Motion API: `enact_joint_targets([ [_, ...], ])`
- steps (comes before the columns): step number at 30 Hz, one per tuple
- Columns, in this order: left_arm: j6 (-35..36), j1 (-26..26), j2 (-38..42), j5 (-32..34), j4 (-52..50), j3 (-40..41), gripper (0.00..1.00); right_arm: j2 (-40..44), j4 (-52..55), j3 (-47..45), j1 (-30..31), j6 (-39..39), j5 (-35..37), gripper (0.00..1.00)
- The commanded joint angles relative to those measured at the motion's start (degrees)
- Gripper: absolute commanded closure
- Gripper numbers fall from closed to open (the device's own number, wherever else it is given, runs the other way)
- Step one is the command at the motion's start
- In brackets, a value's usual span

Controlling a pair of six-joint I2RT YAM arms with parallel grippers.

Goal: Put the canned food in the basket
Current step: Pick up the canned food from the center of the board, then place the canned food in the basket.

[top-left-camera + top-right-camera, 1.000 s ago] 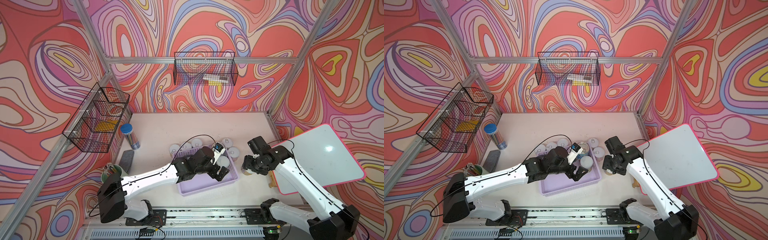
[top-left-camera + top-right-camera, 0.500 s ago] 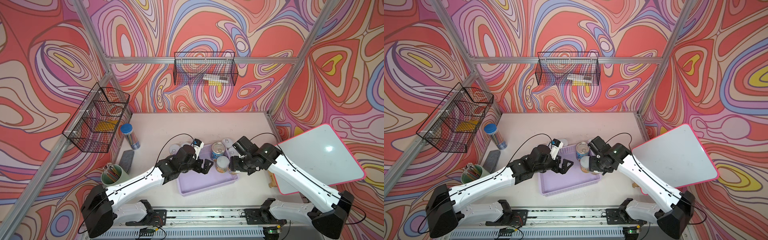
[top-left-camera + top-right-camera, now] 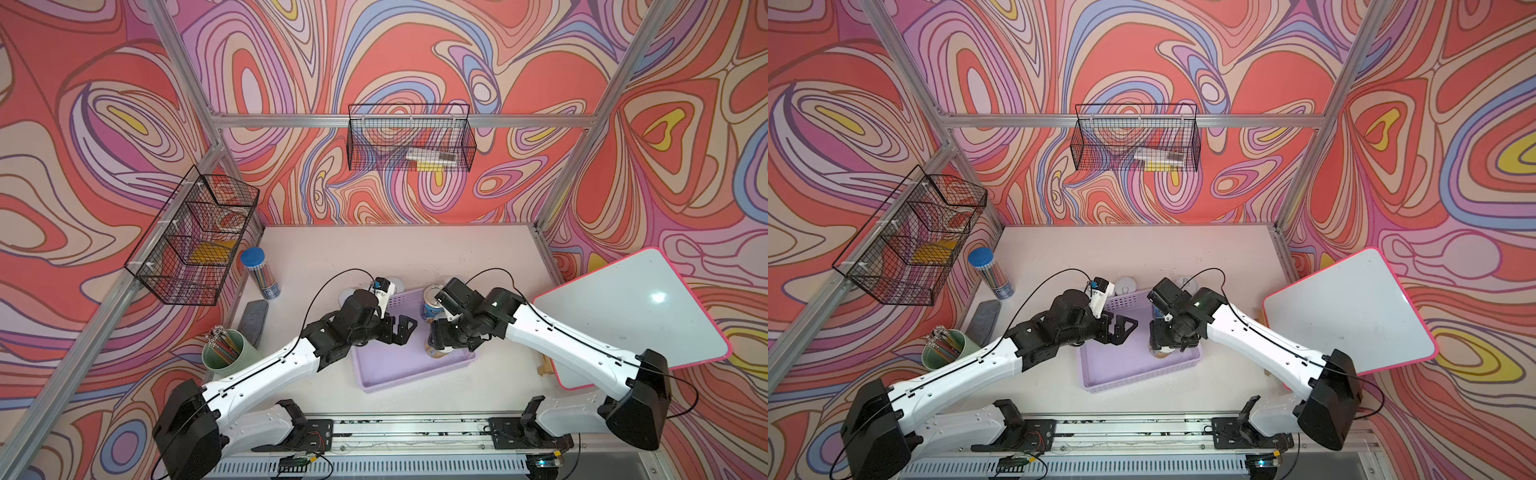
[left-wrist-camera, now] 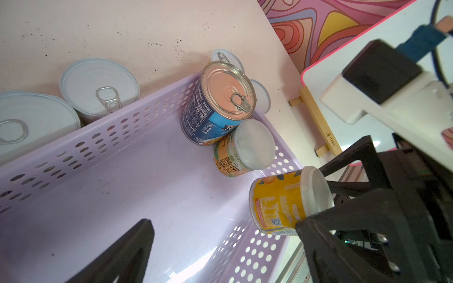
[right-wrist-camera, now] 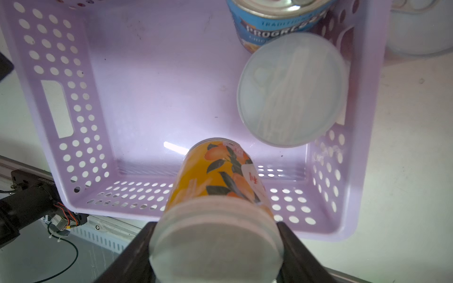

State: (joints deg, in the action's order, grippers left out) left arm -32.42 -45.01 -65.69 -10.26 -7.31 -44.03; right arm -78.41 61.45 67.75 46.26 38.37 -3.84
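**Both top views** show the right gripper [image 3: 441,344] [image 3: 1163,344] pointing down into the lilac basket [image 3: 399,374], closed on a yellow can [image 3: 434,353]. From this angle the wrist covers most of the can.

**The right wrist view** supplies the detail. Two black fingers [image 5: 295,247] press the sides of the can's whitish lid end. The labelled body reaches away from the gripper, over the basket floor and close to a perforated wall. Whether its base touches the floor cannot be told.

**The left wrist view** alone shows the can tilted. Beyond it, further from the right gripper, a pale-lidded can [image 4: 245,149] stands against a blue can [image 4: 218,105] in the basket's corner. This view also shows four cans [image 4: 99,89] on the table just outside the basket walls, two of them half hidden behind the blue can. In the top views the arms hide most of these.

**Left gripper.** The left gripper [image 3: 401,328] hovers above the basket's other half, jaws spread wide with nothing between them. It faces the right gripper across a bare stretch of floor.

**Surroundings.**
- Behind the left arm are a clear tube with a blue cap [image 3: 262,272], a grey pad [image 3: 254,320] and a green cup of pencils [image 3: 226,353].
- Beside the right arm a pink-edged whiteboard [image 3: 623,316] stands propped.
- Two black wire baskets [image 3: 195,241] hang on the walls.
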Motion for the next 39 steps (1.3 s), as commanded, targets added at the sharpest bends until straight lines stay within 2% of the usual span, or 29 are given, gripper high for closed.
enact_joint_targets([
  [1, -0.80, 0.45, 0.47, 0.95, 1.57, 1.53, 0.01, -0.56, -2.12, -0.07, 0.48, -0.63, -0.33, 1.00],
  [10, -1.09, 0.04, -0.67, 1.01, 5.17, 4.99, 0.01, -2.84, -0.55, -2.25, 0.50, 0.03, 4.78, 1.00],
  [21, -0.91, -4.44, -1.92, 5.01, 6.00, 6.76, 0.01, -5.41, 1.72, -3.41, 0.48, -0.06, 10.61, 1.00],
  [28, -0.99, -5.21, -3.23, 6.02, 6.59, 6.90, 0.01, -7.23, 2.51, -4.11, 0.45, 1.17, 14.01, 1.00],
  [39, -0.31, -5.42, -3.85, 7.41, 4.07, 5.84, 0.01, -9.19, 0.57, -6.52, 0.49, 3.25, 15.26, 1.00],
])
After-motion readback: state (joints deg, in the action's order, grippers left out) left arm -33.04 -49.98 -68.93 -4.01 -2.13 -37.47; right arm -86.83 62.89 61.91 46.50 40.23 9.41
